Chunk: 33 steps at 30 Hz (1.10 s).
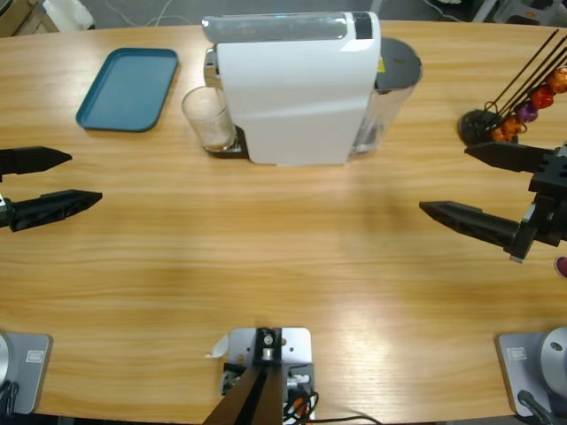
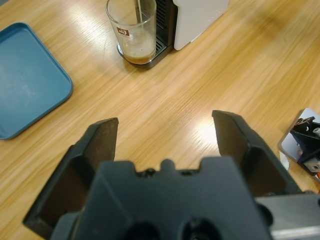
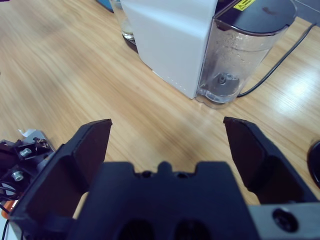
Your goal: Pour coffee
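Glass [image 1: 209, 119]: clear, upright on the drip grille of the white coffee machine [image 1: 297, 88], under the spout at the machine's front; a shallow layer of brown coffee lies in its bottom, seen best in my left wrist view [image 2: 134, 31]. Blue tray [image 1: 129, 87]: flat on the table to the left of the glass, bare. Water tank [image 3: 243, 50]: clear, dark-lidded, fixed to the machine's other end. Capsule rack [image 1: 518, 97]: black wire stand with coloured pods, beside my right arm.

My left gripper [image 1: 64, 183]: jaws spread wide, holding nothing, well apart from the glass with bare table between. My right gripper [image 1: 474, 186]: likewise wide open and empty, facing the tank end.

Step in hand, as I judge it: reach for the glass with my left claw. To do it well I should approach level and low, straddle the glass around its lower half, keep clear of the spout above the rim, close gently, then draw it straight off the grille without tilting, since the liquid would slosh.
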Motion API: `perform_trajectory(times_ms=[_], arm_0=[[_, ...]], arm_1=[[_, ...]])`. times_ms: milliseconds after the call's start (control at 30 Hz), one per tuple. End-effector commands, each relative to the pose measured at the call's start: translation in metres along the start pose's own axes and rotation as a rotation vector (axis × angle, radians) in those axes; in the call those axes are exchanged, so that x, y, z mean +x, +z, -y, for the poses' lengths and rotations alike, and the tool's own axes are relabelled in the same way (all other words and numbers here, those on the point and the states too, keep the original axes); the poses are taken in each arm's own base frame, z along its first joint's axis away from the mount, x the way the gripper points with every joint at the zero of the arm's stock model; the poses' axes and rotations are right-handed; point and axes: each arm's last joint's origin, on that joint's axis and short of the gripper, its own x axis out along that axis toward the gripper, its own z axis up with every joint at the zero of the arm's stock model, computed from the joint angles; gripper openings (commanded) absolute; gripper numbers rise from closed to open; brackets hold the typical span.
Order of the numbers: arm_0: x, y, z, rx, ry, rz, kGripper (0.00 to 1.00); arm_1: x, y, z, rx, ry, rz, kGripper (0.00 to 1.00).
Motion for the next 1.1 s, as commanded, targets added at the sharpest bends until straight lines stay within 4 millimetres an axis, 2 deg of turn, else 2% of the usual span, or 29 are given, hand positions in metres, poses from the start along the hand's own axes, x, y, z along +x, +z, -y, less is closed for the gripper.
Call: perform_trajectory(times_ms=[33,1100], arm_0=[[0.0065,-0.0068,0.0011,-0.010,-0.020,-0.035,0.821],[0.0073,-0.0060,0.0010,-0.011,-0.020,-0.037,0.821]], arm_1=[[0.0071,-0.0055,-0.0010,-0.016,0.017,-0.038,1.000],[0.0110,-0.0050,-0.0017,-0.018,0.030,-0.056,1.000]])
